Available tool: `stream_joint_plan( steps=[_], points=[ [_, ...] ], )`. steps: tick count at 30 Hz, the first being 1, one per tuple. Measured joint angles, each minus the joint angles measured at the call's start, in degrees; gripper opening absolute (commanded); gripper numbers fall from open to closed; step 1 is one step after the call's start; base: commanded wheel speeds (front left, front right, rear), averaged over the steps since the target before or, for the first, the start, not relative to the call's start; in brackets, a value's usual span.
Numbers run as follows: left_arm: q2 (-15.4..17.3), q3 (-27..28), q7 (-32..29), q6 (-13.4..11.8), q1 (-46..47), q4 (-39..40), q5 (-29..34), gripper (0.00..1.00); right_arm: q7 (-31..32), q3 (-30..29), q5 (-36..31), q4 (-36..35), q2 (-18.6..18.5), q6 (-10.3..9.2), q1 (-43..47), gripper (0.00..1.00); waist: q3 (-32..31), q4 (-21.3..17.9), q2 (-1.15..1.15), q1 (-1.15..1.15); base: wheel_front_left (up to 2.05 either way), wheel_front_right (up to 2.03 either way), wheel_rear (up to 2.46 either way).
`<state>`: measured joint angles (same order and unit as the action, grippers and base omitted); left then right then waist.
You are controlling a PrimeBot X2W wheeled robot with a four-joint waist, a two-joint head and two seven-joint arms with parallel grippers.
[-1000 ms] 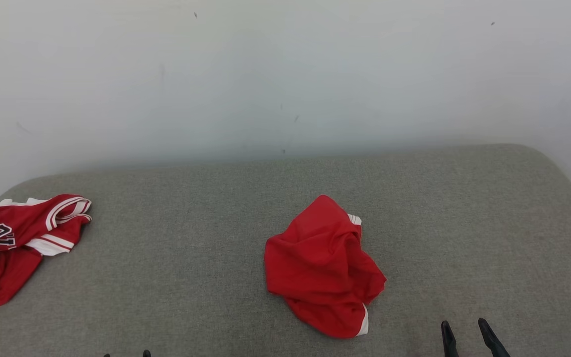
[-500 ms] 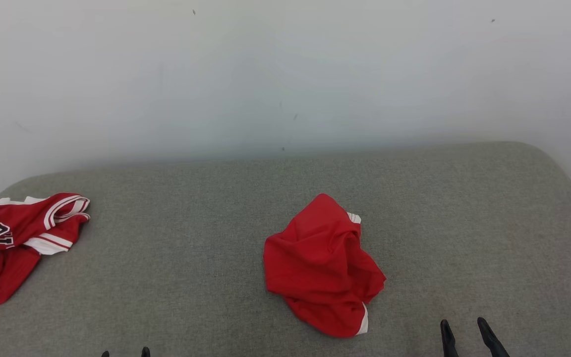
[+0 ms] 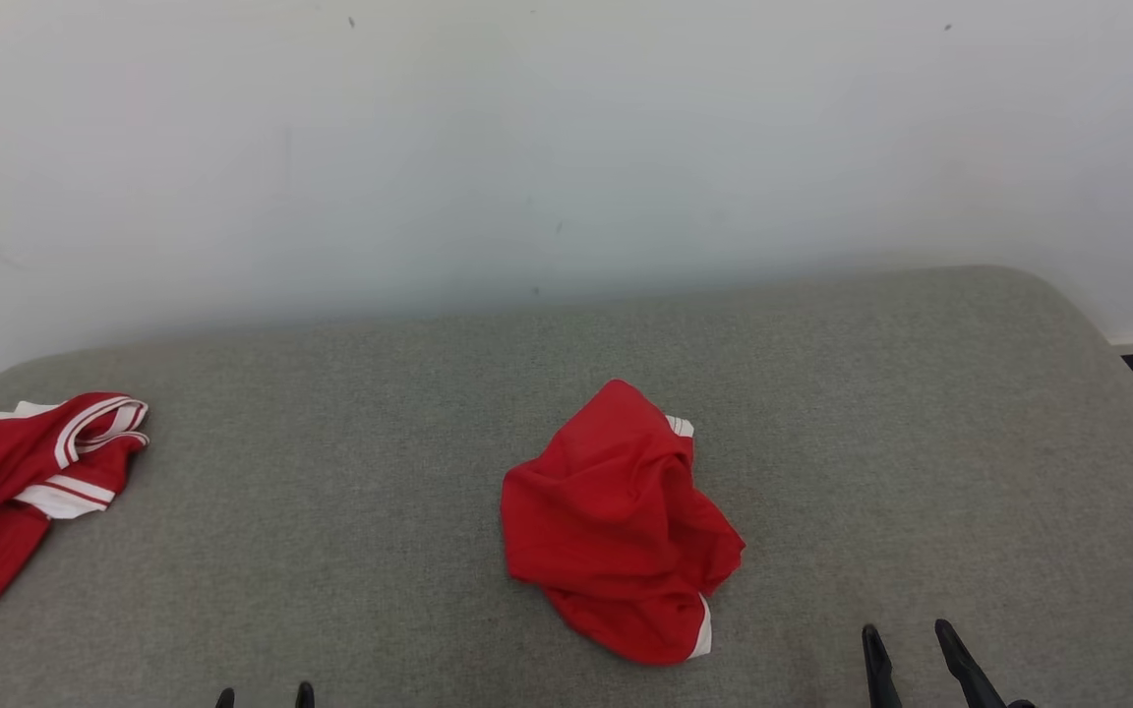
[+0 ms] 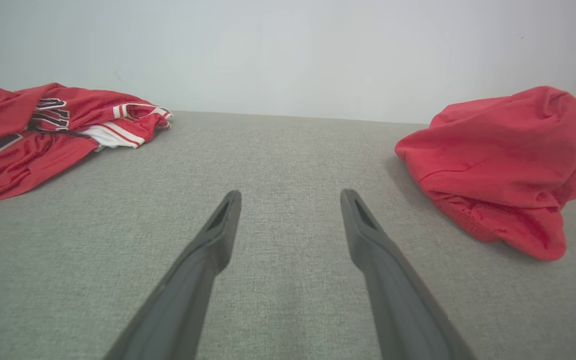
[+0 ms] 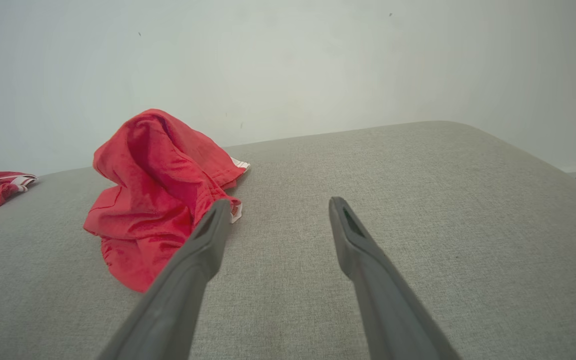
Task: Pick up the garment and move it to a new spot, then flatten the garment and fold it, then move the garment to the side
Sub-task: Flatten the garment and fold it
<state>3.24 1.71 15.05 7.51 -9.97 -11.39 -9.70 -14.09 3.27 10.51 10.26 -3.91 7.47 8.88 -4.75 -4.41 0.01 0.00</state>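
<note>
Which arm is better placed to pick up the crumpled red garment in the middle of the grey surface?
Probably the right. The right tool stands open close to the crumpled red garment, which lies right beside its finger in the right wrist view. The left tool, also open, sits farther off.

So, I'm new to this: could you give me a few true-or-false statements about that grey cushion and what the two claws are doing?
1. The left gripper and the right gripper are both open. True.
2. The garment is folded flat. False: it lies in a crumpled heap.
3. A jersey lies far to the robot's left on the cushion. True.
4. The right gripper holds the garment. False: it is apart from the garment and holds nothing.
</note>
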Motion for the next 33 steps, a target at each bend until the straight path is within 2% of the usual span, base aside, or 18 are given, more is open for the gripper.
stream_joint_plan(
  steps=[7,15,20,27,33],
  points=[
    [0.7,-4.2,0.0,0.0,3.0,-2.8,-1.3,1.00,0.4,0.9,0.1,-0.2,0.0,0.00,-1.0,1.00,0.8,-3.1,0.00,0.00,0.00,0.00,0.00],
    [1.0,-13.6,0.0,0.0,9.3,-10.5,-10.5,1.00,0.5,1.5,0.1,-0.5,0.0,-0.01,-1.9,1.00,2.1,-8.5,0.00,0.00,0.00,0.00,0.00],
    [1.3,-17.4,-0.3,0.0,13.7,-15.6,-13.2,1.00,0.5,1.5,0.1,-0.7,0.0,0.00,-2.4,1.00,3.1,-12.0,0.00,0.00,0.00,0.00,0.00],
    [0.8,-18.1,-2.2,0.0,19.1,-22.9,-16.5,1.00,0.2,1.9,0.5,-0.6,0.1,0.00,-3.2,1.00,4.8,-16.1,0.00,0.00,0.00,0.00,0.00],
    [0.3,-17.1,-5.2,-3.7,22.4,-28.3,-18.3,1.00,0.0,2.3,0.5,-0.4,0.2,0.00,-3.7,1.00,6.1,-18.6,0.00,0.00,0.00,0.00,0.00]
  ],
)
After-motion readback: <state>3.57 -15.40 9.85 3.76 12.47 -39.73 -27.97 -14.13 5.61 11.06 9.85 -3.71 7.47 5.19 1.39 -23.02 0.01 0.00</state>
